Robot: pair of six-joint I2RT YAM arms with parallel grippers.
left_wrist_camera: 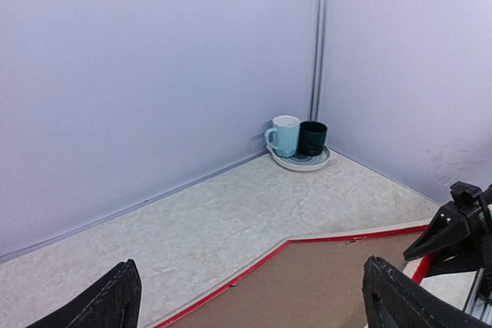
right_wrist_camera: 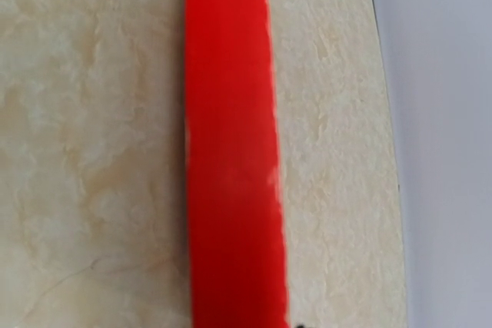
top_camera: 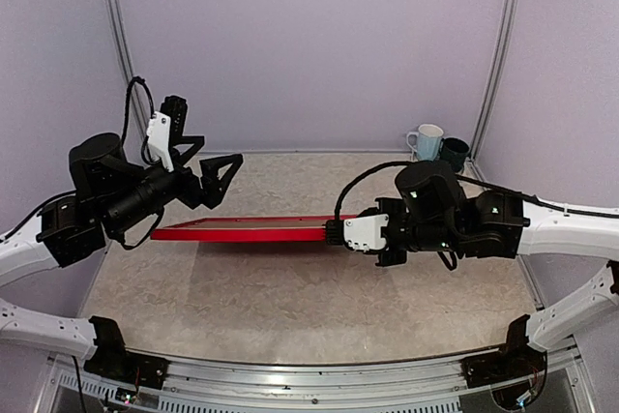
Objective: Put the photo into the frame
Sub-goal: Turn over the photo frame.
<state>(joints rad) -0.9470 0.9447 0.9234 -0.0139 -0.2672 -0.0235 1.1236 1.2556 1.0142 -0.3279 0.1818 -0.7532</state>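
The frame [top_camera: 242,230] hangs level above the table, seen edge-on as a long red strip. My right gripper [top_camera: 334,232] is shut on its right end; in the right wrist view the red bar [right_wrist_camera: 231,151] shows, running up the picture. My left gripper [top_camera: 221,181] stands open just above the frame's left end, touching nothing. The left wrist view looks out across the table to the walls and the mugs, with the frame's red edge [left_wrist_camera: 234,281] and a brown backing board [left_wrist_camera: 307,289] low in the picture. The photo is hidden.
A pale mug [top_camera: 425,141] and a dark mug [top_camera: 454,153] stand on a plate [left_wrist_camera: 304,162] in the far right corner. Lilac walls close the back and both sides. The mottled table [top_camera: 290,287] lies under the frame.
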